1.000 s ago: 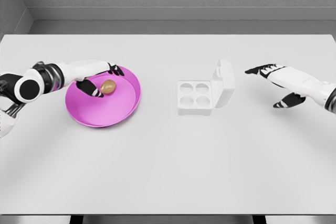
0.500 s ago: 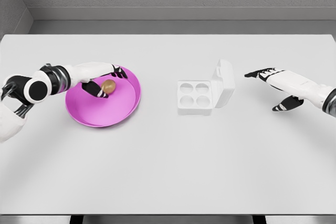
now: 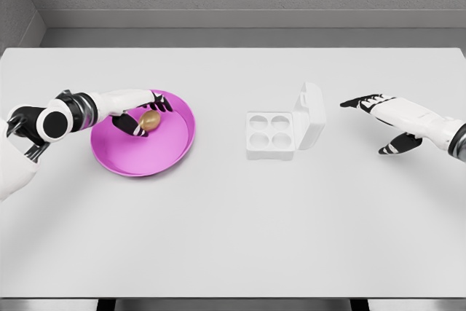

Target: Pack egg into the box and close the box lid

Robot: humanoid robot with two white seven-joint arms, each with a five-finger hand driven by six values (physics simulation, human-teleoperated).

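Note:
A brown egg (image 3: 150,119) lies in the back middle part of a pink plate (image 3: 171,147). My left hand (image 3: 151,116) reaches in from the left and is still partly open around the egg, fingers (image 3: 159,102) reaching past its far side and thumb against its near left side. The egg still rests on the plate. To the right, the white egg box (image 3: 270,135) shows its empty cups, and its lid (image 3: 312,116) stands upright on the right side. My right hand (image 3: 372,123) hovers open to the right of the lid, apart from it.
The grey table (image 3: 233,238) spreads wide toward the front edge. A grey wall runs along the far side, behind the table's back edge.
My left hand has begun to close around the egg, the thumb coming in against it. The forearm has shifted slightly. The right hand has barely moved.

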